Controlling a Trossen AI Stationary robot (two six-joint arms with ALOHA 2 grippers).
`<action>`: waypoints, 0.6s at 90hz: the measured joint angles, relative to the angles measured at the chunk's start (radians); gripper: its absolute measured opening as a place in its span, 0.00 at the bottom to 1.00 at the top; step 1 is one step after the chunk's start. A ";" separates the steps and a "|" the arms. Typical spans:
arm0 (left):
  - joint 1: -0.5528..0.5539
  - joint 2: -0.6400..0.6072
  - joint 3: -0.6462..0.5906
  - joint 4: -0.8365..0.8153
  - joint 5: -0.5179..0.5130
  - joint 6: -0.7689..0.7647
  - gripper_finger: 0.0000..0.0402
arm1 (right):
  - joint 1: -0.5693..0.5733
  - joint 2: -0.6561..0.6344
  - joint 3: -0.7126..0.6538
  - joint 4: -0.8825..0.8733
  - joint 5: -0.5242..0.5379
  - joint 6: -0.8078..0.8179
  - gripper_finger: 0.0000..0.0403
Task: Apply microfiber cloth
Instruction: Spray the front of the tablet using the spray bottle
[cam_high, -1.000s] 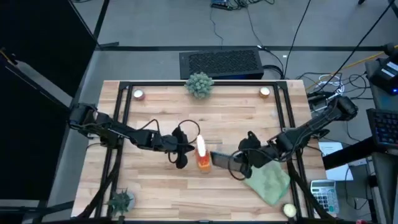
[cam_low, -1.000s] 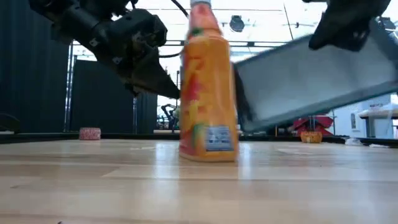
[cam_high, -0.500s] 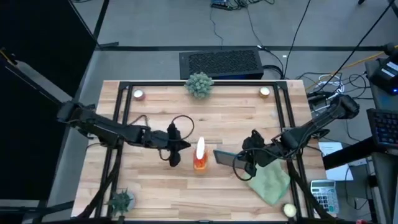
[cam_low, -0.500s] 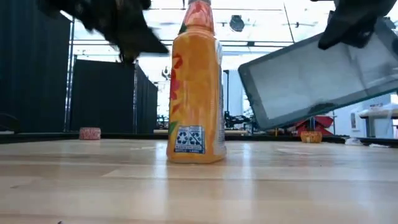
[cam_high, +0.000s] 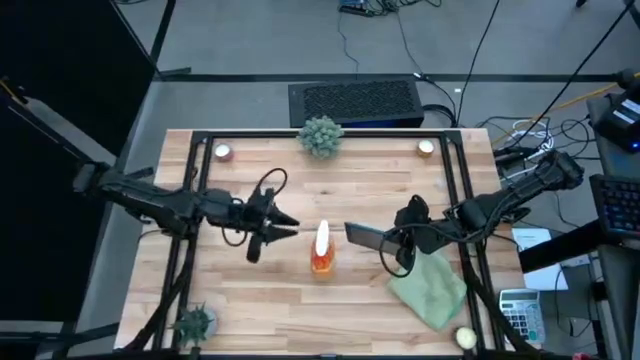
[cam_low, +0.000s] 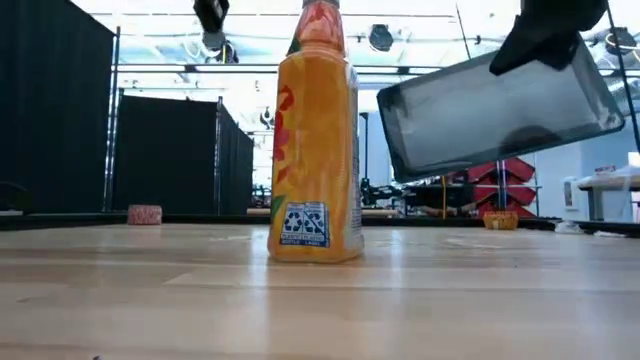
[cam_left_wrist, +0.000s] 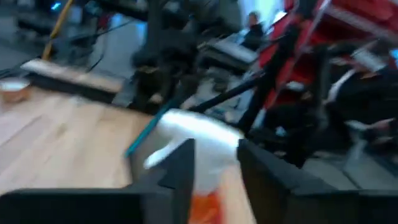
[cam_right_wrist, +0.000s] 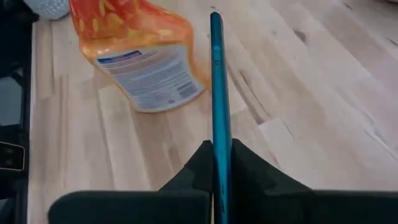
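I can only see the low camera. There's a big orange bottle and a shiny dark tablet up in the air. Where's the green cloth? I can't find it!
Observer: The microfiber cloth lies rumpled on the table, under the right arm, toward the near right corner.
Operator: Who's holding the tablet?
Observer: The right gripper is. In the right wrist view its fingers pinch the tablet by its thin edge.
Operator: Where's the other arm?
Observer: The left gripper is left of the orange bottle, apart from it, fingers open.
Operator: Is the tablet touching the bottle?
Observer: No. From above there is a gap between them.
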 joint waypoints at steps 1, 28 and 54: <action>-0.001 0.001 0.000 0.009 0.000 -0.005 0.41 | -0.002 0.000 0.000 0.000 0.000 -0.002 0.03; -0.010 0.022 0.000 -0.015 -0.012 0.013 0.87 | -0.016 0.000 0.000 -0.003 0.006 -0.016 0.03; -0.024 0.060 0.000 -0.120 -0.055 0.037 0.94 | -0.016 0.000 0.000 0.050 0.036 -0.041 0.03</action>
